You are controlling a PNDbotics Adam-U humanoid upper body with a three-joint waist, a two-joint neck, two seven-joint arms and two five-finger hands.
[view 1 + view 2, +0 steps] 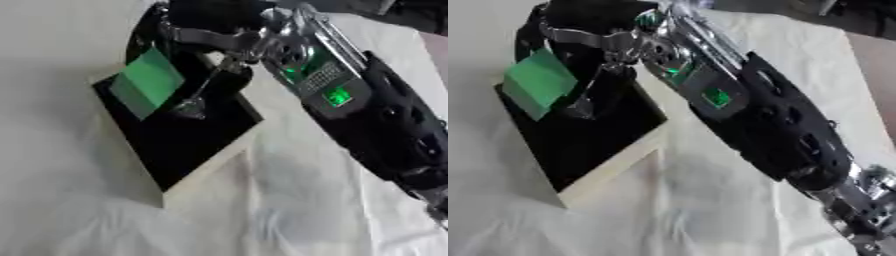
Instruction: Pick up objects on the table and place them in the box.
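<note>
Green block (147,81) hangs at the frame's upper left over the black-lined box (188,145); we judge our right hand (188,37) grasps it there for dropping in.

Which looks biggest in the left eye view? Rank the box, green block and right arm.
1. Right arm, though it lies nearer the camera, so unsure.
2. Box.
3. Green block, smallest.

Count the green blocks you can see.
1. The green block is at the right hand, over the box's black interior. The arm may hide others.
</note>
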